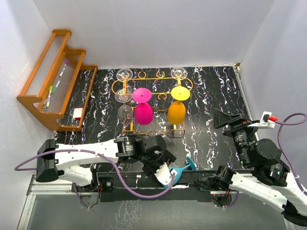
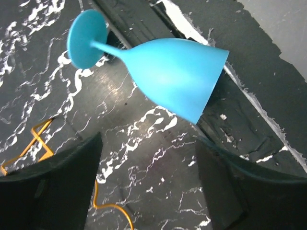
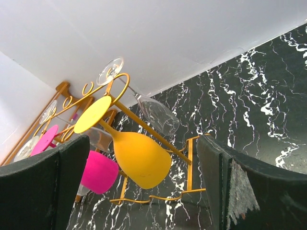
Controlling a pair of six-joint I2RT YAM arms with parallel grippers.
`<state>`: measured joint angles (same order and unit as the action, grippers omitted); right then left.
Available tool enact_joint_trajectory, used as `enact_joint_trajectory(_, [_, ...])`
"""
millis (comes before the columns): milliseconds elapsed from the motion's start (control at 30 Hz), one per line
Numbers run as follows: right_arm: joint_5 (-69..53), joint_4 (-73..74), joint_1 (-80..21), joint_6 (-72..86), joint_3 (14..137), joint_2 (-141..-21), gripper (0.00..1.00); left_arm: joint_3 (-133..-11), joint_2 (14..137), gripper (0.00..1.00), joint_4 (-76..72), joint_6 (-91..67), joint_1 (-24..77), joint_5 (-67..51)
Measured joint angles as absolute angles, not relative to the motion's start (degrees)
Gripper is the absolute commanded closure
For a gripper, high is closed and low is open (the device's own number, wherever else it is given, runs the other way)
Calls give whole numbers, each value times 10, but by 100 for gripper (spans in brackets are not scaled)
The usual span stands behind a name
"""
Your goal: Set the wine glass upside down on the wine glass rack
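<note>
A blue wine glass (image 1: 184, 168) lies on its side on the black marbled table, near the front edge. In the left wrist view it (image 2: 172, 72) lies just beyond my fingers, with its foot to the upper left. My left gripper (image 1: 165, 165) (image 2: 148, 191) is open and empty beside it. The orange wire wine glass rack (image 1: 148, 103) (image 3: 189, 158) stands mid-table. A pink glass (image 1: 143, 112) (image 3: 98, 172), a yellow glass (image 1: 176, 111) (image 3: 139, 155) and clear glasses (image 3: 156, 115) hang on it upside down. My right gripper (image 1: 229, 120) (image 3: 139, 191) is open and empty, right of the rack.
A stepped wooden shelf (image 1: 53, 81) with pens stands at the back left, a small white-and-red item (image 1: 76, 113) by its foot. A white camera mount with a red cable plug sits on my right wrist. White walls enclose the table. A rack wire (image 2: 29, 143) lies by my left fingers.
</note>
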<state>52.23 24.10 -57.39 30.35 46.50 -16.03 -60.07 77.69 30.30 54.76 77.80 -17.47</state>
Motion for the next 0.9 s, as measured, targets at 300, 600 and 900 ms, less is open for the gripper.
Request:
enact_joint_trajectory(300, [486, 257, -574, 301, 500, -164, 1, -555, 656, 15, 325, 644, 798, -112])
enact_joint_trajectory(600, [480, 253, -576, 270, 515, -175, 1, -437, 696, 14, 213, 688, 841, -47])
enact_joint_trajectory(900, [450, 226, -586, 263, 515, -223, 1, -385, 632, 10, 142, 666, 851, -23])
